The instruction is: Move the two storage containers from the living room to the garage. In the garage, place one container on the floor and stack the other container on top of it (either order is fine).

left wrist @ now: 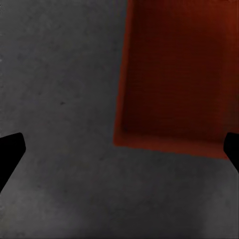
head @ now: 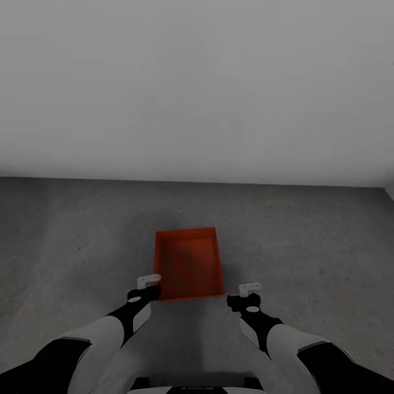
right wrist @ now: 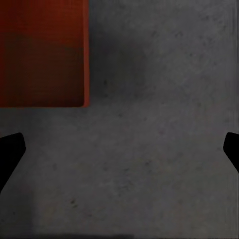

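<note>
Risk now: the orange bin (head: 190,264) sits alone on the concrete floor (head: 306,241), between the spread left claw (head: 149,281) and spread right claw (head: 250,288); a careless arm could push it.

We find a bare garage: rough, mottled dark grey concrete floor (head: 306,241) meeting a plain light-grey wall (head: 197,87), with one orange-red bin (head: 189,262) on the concrete.

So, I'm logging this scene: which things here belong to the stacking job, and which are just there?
Part of the job:
- orange-red container, open side up on the floor
- concrete floor
- left tool and right tool, both open and holding nothing

Just there:
- grey wall
</note>
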Robot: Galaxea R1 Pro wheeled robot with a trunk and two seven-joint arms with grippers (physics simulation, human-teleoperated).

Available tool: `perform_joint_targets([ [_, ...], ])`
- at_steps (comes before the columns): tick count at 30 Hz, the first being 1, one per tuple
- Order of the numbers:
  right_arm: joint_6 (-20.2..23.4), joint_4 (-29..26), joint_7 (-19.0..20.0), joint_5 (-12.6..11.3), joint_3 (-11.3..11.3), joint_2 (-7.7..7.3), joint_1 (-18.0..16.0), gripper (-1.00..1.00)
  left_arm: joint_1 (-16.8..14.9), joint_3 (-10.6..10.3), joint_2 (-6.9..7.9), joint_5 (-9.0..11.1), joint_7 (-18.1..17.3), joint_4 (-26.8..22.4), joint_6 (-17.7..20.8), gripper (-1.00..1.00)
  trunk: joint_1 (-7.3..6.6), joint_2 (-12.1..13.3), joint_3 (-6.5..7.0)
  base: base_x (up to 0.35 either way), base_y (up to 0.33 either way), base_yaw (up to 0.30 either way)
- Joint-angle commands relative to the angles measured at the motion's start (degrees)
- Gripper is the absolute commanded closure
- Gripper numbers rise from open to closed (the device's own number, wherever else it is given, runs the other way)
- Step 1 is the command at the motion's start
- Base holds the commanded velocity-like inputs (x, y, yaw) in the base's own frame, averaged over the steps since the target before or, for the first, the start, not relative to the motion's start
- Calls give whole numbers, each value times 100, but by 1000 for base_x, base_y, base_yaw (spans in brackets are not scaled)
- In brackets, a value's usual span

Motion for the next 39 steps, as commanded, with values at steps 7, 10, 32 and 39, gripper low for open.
perform_joint_targets([
  [7, -6, 7, -24, -48, 48, -4, -4, -100, -3, -34, -1, 53, 14, 6, -22, -100, -154, 280, 123, 0, 0, 0],
  [10, -4, 7, -24, -49, 49, -4, -4, -100, -3, -34, -3, 53, 14, 6, -22, -100, -220, 400, 177, 0, 0, 0],
  [32, -51, 7, -10, 27, 64, 29, 2, -100, -3, -43, -4, 53, 14, 6, -22, -100, -703, 1283, 572, 0, 0, 0],
  [39, -53, 7, -6, 30, 60, 25, -3, -100, -3, -39, -4, 53, 14, 6, -22, -100, -857, 1564, 698, 0, 0, 0],
])
